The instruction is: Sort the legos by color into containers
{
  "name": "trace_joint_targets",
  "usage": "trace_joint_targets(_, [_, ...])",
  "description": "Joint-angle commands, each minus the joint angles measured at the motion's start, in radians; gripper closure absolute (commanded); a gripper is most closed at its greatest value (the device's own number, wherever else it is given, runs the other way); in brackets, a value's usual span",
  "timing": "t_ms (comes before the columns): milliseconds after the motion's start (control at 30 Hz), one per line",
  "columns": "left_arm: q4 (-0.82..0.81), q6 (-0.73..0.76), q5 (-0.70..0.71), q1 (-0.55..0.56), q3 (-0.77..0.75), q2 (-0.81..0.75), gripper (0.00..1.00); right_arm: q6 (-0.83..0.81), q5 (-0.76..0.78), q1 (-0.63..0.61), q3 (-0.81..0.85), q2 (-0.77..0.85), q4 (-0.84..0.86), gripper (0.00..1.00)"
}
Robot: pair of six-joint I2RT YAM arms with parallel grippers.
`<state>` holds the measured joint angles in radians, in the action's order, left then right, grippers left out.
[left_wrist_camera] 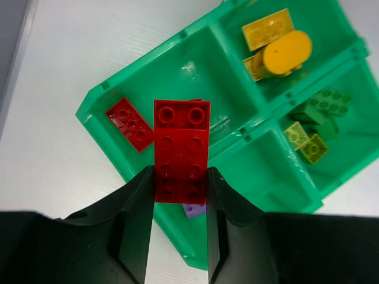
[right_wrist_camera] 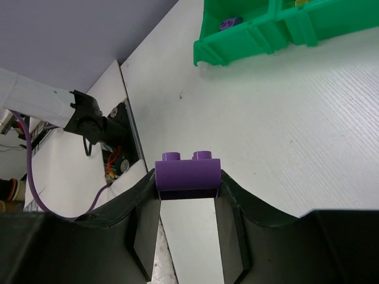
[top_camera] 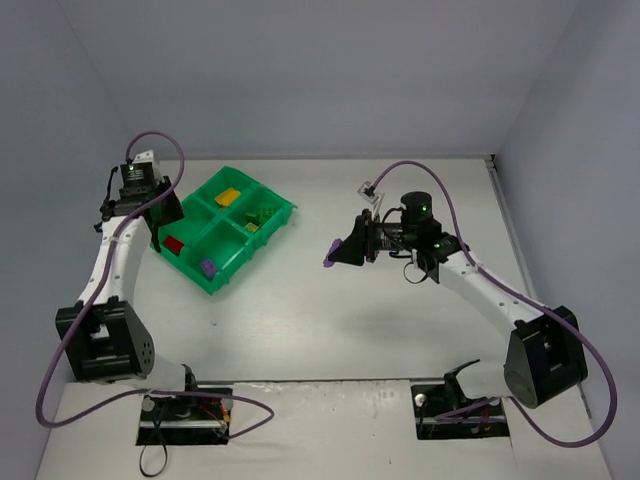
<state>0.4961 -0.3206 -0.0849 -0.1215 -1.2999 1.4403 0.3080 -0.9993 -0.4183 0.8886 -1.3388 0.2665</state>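
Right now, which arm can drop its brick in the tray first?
Probably left. The left claw holds a red brick right over the tray, by the compartment with another red brick. The right claw holds a purple brick over the table, away from the tray.

Green tray (top_camera: 283, 214) on desk (top_camera: 400, 330), four compartments, set diagonal.
Left fingers (top_camera: 168, 222) over tray's left compartment; red lego (top_camera: 175, 244) right at their tip, grip itself hard to make out.
Small purple lego (top_camera: 208, 267) in compartment just beyond the red one, nearer arm bases.
Yellow lego (top_camera: 230, 197) and green-lime legos (top_camera: 258, 218) in the two compartments farther from left fingers.
Right fingers (top_camera: 345, 252) well apart from tray, pointing toward it, purple lego (top_camera: 328, 262) held at their tip.
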Motion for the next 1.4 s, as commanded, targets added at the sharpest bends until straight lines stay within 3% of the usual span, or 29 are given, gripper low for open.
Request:
trace_joint_targets(0, [-0.016,0.035,0.071,-0.003,-0.036,0.023,1.00,-0.020,0.010,0.006,0.050,0.043,0.037,1.00])
trace_joint_targets(200, [-0.088,0.046,0.076,-0.001,-0.036,0.097,0.87,-0.021,0.030,0.001,0.050,0.043,0.027,1.00])
trace_joint_targets(500, [-0.103,0.035,0.054,-0.001,-0.068,0.163,0.53,-0.044,0.077,-0.039,0.113,-0.003,-0.010,1.00])
trace_joint_targets(700, [-0.108,0.017,0.053,-0.001,-0.059,0.140,0.38,-0.066,0.117,-0.094,0.202,-0.077,-0.026,1.00])
trace_joint_targets(900, [-0.018,-0.040,0.017,0.002,-0.101,-0.016,0.31,-0.084,0.207,-0.200,0.395,-0.271,-0.038,0.99])
trace_joint_targets(1100, [0.203,-0.061,0.002,0.026,-0.148,-0.179,0.24,-0.099,0.278,-0.269,0.657,-0.495,-0.041,0.97])
trace_joint_targets(1367, [0.354,-0.017,0.008,0.085,-0.153,-0.366,0.23,-0.102,0.367,-0.362,0.952,-0.755,-0.042,0.90])
